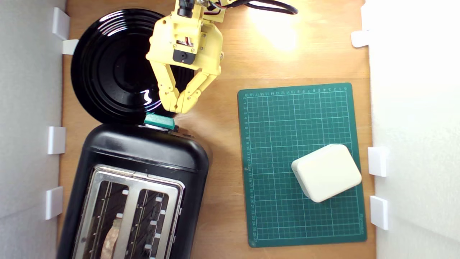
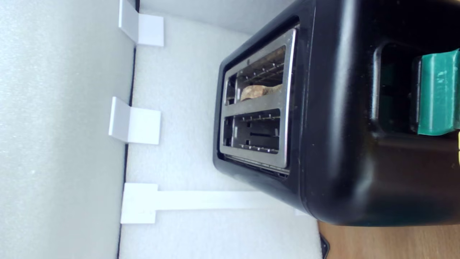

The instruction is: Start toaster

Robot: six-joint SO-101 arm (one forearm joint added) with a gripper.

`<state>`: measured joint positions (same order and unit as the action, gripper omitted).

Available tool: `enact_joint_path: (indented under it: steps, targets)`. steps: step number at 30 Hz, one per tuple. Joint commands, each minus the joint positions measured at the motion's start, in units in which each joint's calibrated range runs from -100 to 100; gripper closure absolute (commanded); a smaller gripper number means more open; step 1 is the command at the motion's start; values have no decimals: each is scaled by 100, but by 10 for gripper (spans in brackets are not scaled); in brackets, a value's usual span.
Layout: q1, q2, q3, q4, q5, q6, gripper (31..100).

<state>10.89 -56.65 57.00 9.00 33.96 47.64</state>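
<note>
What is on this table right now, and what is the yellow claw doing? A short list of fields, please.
toaster: black, two slots, bread in one slot
lever: teal, on the toaster's end
gripper: yellow, fingers together, tips right at the lever
plate: black, empty, beside the toaster
cutting mat: green, at the exterior view's right
white block: on the mat

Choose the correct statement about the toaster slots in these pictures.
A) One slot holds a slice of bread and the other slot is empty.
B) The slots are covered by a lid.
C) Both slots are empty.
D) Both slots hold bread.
A. In the toaster, a brown slice of bread sits in one slot, the one on the exterior view's left; the other slot shows only its wire guides.
</note>
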Motion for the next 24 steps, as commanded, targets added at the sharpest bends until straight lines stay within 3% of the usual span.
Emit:
enact_joint_path:
  steps: [1,13,19,24]
  targets:
    - [-10,11,-1343,19,1208,-28,989]
    - [62,1002,-3051,113,2887,4,989]
    - [86,1460,-3614,160,3092,-28,989]
    - [379,1860,-3932,141,3075,-23,989]
